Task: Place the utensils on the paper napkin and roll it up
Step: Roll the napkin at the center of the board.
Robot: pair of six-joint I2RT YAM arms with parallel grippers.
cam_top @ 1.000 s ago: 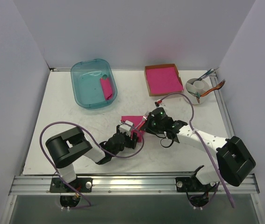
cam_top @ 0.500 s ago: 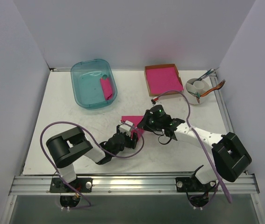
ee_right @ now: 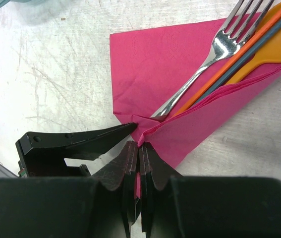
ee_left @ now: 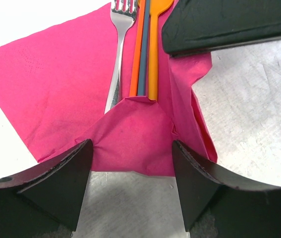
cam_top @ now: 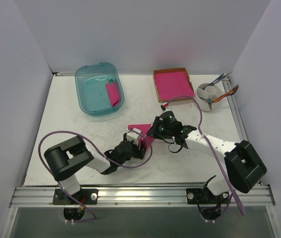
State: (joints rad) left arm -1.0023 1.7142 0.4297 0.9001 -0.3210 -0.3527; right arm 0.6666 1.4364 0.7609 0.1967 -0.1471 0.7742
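Observation:
The magenta paper napkin lies mid-table, its near corner folded over the handles of the silver fork and the orange spoon, which lie side by side on it. My left gripper is open, its fingers straddling the folded corner just above the table. My right gripper is shut on the napkin's folded edge, right beside the left finger. Fork and spoon point away from it. The right finger shows in the left wrist view.
A teal tub holding a pink roll stands at the back left. A cardboard tray of pink sheets and a white holder with cutlery stand at the back right. Walls enclose three sides.
My right gripper has shifted a little left and away, toward the napkin's folded corner. The left arm has turned slightly; its gripper stays at the napkin.

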